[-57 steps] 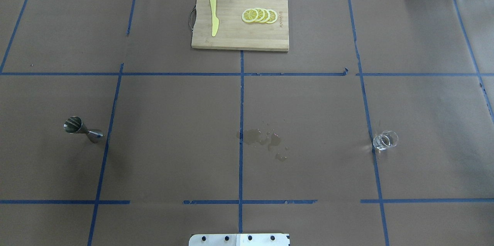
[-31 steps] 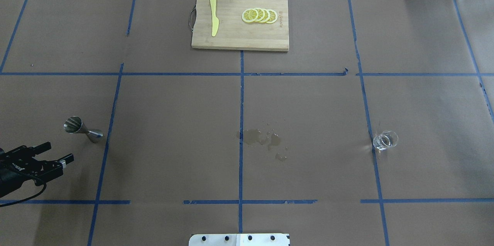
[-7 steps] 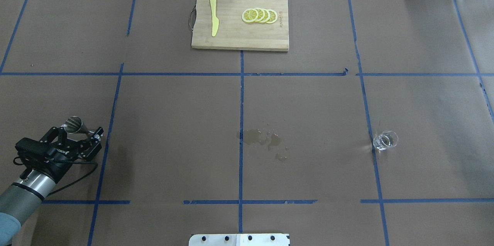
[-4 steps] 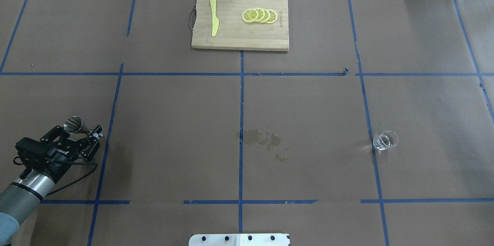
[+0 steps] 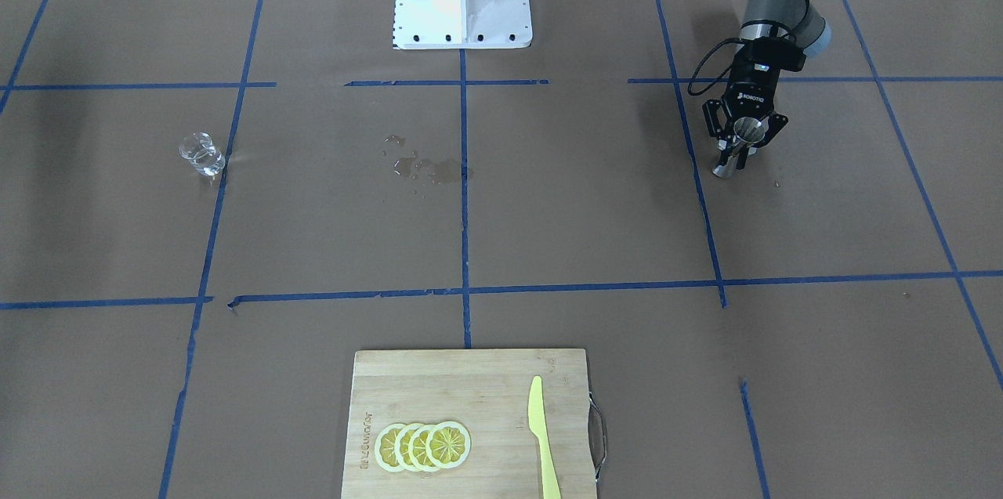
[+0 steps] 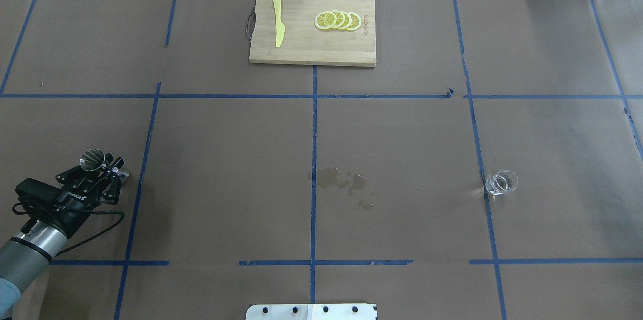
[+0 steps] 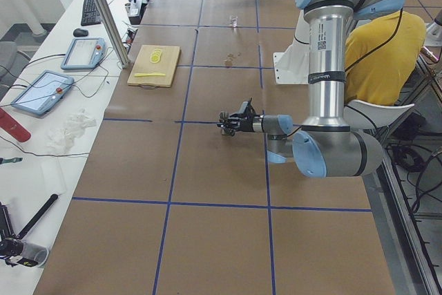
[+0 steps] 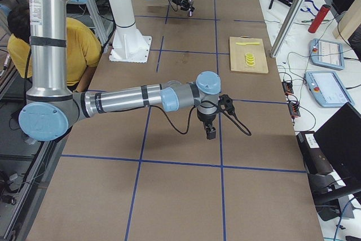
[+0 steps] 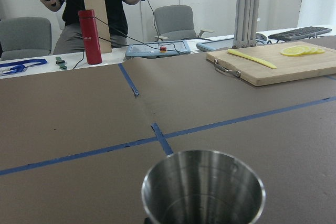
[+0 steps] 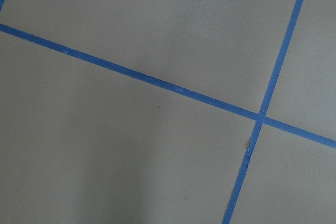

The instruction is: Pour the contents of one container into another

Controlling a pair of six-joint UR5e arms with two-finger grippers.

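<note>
Left gripper (image 6: 108, 169) closing on the jigger (image 6: 92, 158) near the table (image 6: 226, 159) left edge; glass cup (image 6: 501, 182) well apart rightward; right gripper (image 8: 210, 134) grip: none

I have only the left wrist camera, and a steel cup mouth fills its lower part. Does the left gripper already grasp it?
Observer: Not yet. From overhead, the left gripper is still closing on the waist of the jigger, whose base is on the table.
Operator: Where is the glass cup?
Observer: The glass cup stands upright, far on the robot's right side, with no gripper near it.
Operator: Is anything between them?
Observer: A wet patch near the table's centre.
</note>
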